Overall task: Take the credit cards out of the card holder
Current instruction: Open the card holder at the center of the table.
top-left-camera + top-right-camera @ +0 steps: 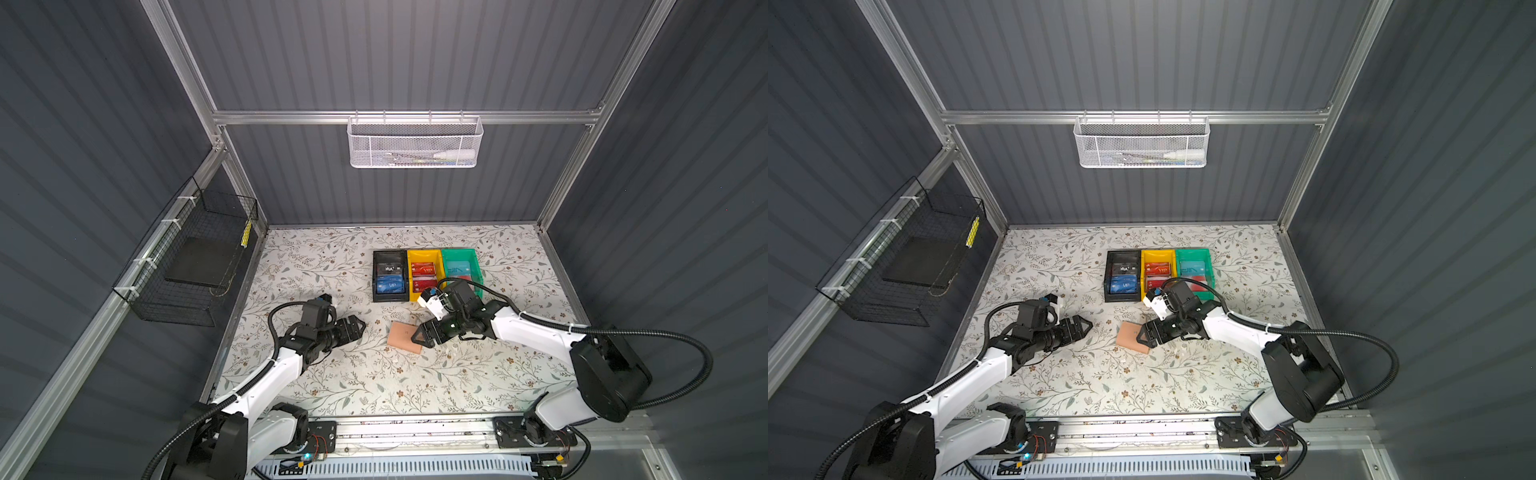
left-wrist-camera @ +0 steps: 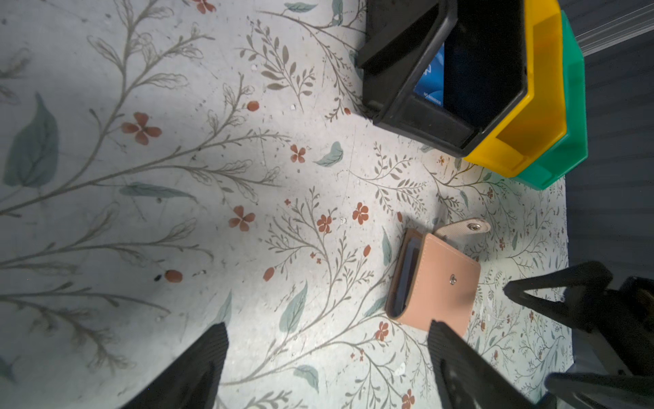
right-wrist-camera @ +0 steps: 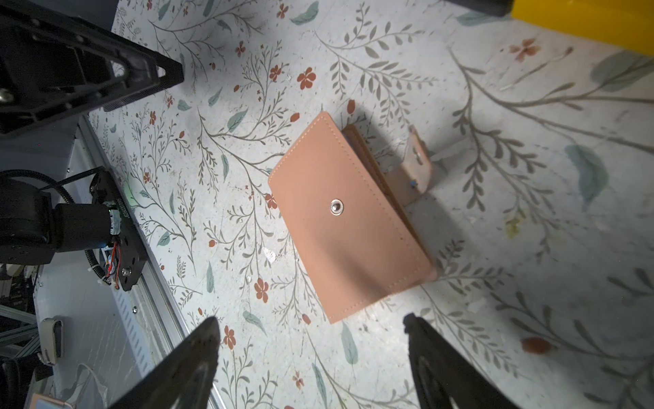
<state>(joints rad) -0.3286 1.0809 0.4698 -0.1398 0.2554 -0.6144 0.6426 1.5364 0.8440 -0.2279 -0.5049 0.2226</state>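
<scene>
Peach-pink stitched card holder [image 3: 350, 226]; pale tabletop [image 1: 332, 374] patterned with grey-green leaves and rust-red flowers; black plastic bin [image 2: 424, 120], yellow plastic bin [image 2: 531, 117], green plastic bin [image 2: 573, 106]

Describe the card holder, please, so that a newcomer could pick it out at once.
On the floral table, look in front of the row of bins, nearer the arms' bases. The card holder lies there, folded, its snap strap undone. It alone is peach-pink and stitched; the bins are black, yellow and green.

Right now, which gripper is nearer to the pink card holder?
Right. The right gripper is just beside the card holder, jaws open, not gripping it. The left gripper, also open, stands farther off on the opposite side.
</scene>
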